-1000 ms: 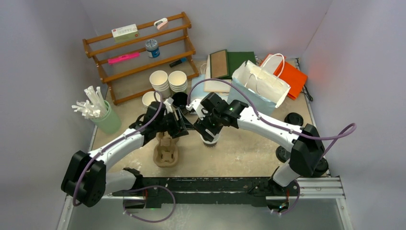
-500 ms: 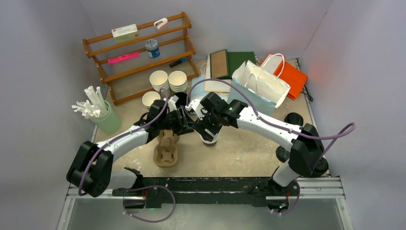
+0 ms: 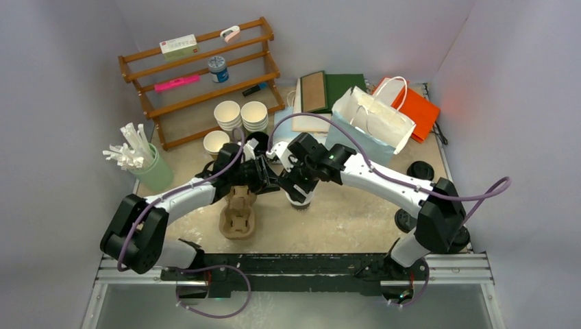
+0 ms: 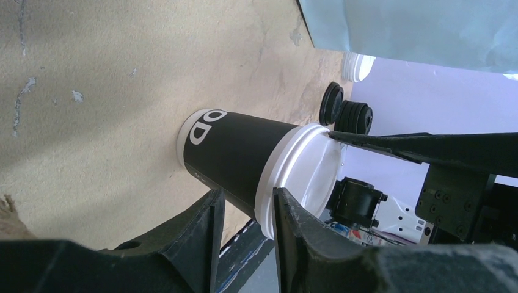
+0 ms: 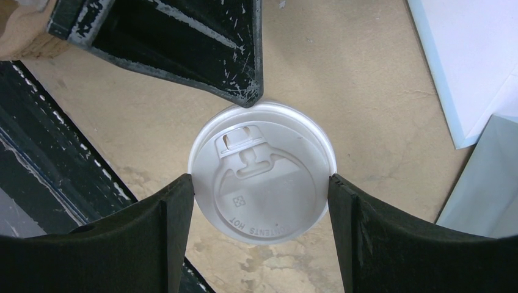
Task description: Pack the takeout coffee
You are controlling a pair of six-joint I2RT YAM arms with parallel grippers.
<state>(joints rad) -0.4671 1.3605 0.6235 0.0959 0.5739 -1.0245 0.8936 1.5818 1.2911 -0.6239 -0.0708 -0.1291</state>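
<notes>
The takeout coffee (image 4: 238, 162) looks light and crushable — the right gripper (image 5: 261, 189) pinches its stiffer lid (image 5: 262, 183), the best hold, between 2 fingers (image 5: 165, 226); the left gripper (image 4: 246, 201) is half-open, empty.

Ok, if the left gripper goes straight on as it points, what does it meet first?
The takeout coffee, around the rim of its white lid, right at the left gripper; whether they touch is unclear.

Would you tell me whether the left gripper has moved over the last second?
Yes: the left gripper has shifted right relative to the cardboard carrier, toward the takeout coffee.
</notes>
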